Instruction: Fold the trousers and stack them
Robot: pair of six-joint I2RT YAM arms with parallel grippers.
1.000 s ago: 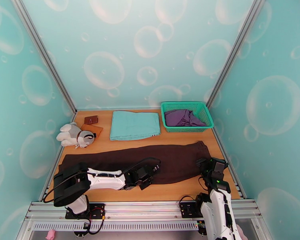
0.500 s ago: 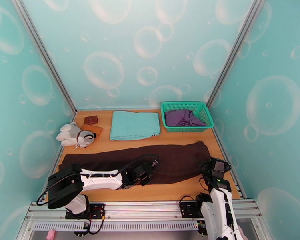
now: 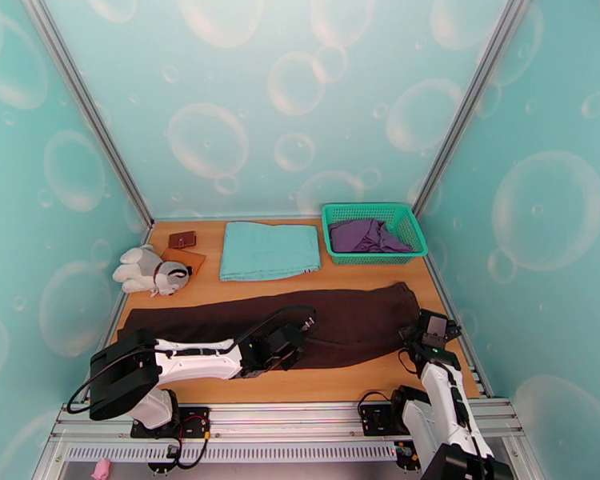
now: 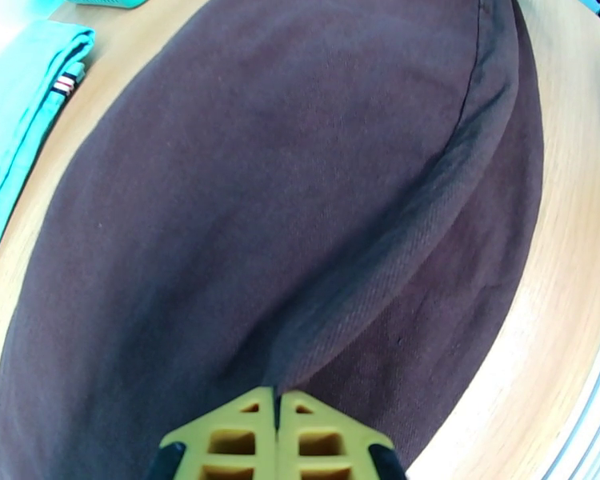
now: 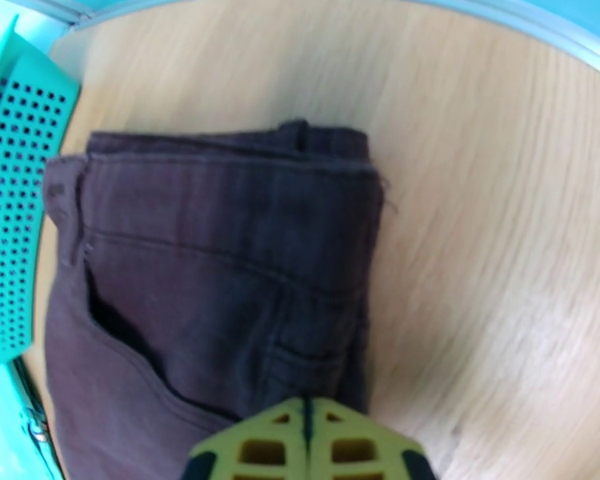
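The dark brown trousers [image 3: 356, 318] lie flat and long across the table, waistband to the right. My left gripper [image 3: 302, 336] rests on their near edge around the middle. In the left wrist view its yellow fingers [image 4: 244, 430] are shut, pinching a raised fold of the trousers [image 4: 260, 194]. My right gripper [image 3: 413, 339] sits at the near right corner of the waistband. The right wrist view has its yellow fingertips [image 5: 260, 442] shut on the trousers [image 5: 220, 258] by the belt loops and pocket.
A folded light teal cloth [image 3: 270, 250] lies behind the trousers. A green basket [image 3: 336, 251] holding a purple garment [image 3: 366, 234] stands at the back right. A plush toy [image 3: 148, 270], a brown wallet [image 3: 182, 239] and a tan pad [image 3: 190, 258] sit at the back left.
My right gripper has shut on the waistband corner. The left arm's elbow has swung lower and to the left, its gripper still shut on the cloth.
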